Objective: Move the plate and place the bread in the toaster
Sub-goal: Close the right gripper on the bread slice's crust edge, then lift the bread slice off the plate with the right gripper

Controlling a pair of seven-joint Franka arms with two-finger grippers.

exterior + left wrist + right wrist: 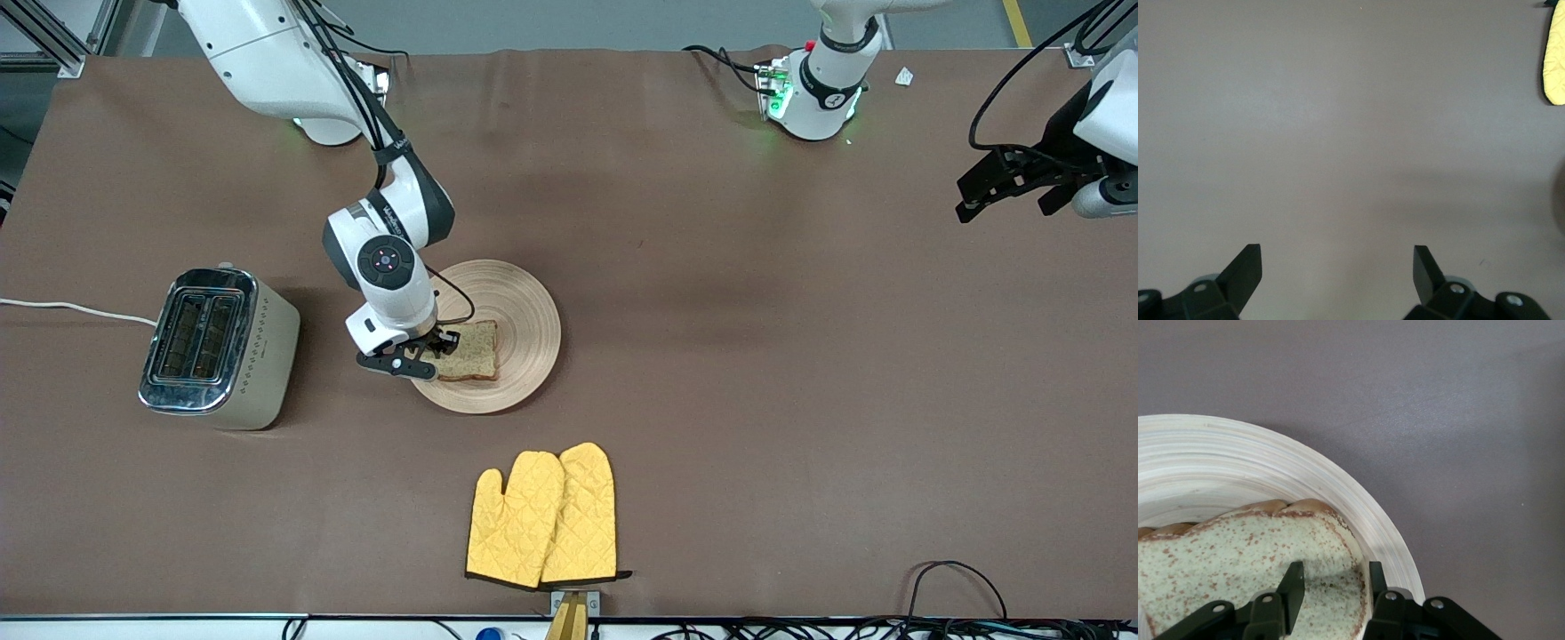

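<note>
We see the right gripper [1331, 587] hovering partly open over the edge of the bread [468, 349], which lies on the plate [524, 311] beside the toaster [218, 348]. The left gripper [1337, 267] waits open above the worktop [756, 356].

Grooved light-wood plate [524, 333], speckled grainy bread [471, 349], glossy chrome-topped toaster [218, 349], quilted yellow cloth mitts [544, 517], matt brown tabletop [756, 373].
</note>
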